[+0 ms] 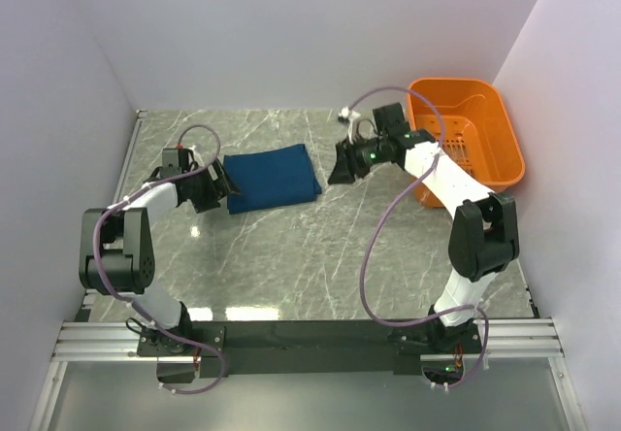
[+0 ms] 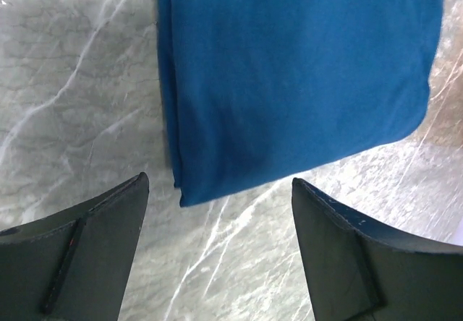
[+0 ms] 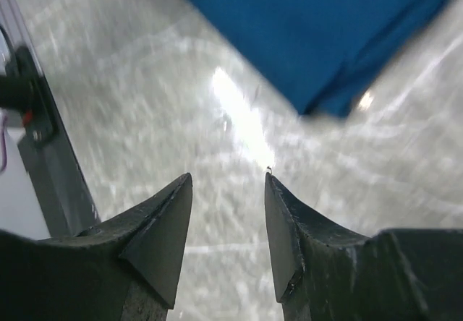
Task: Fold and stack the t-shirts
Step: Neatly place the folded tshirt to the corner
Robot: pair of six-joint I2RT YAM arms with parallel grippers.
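One dark blue t-shirt (image 1: 272, 179) lies folded into a rectangle on the marble table, left of centre. It fills the top of the left wrist view (image 2: 296, 82) and shows at the top of the right wrist view (image 3: 325, 32). No print shows on it. My left gripper (image 1: 225, 186) is open and empty at the shirt's left edge, its fingers (image 2: 87, 241) apart over bare table just short of the cloth's corner. My right gripper (image 1: 342, 169) is open and empty, to the right of the shirt, over bare marble.
An orange plastic basket (image 1: 500, 125) stands at the back right, beside the right arm. A metal rail (image 1: 310, 339) runs along the near edge.
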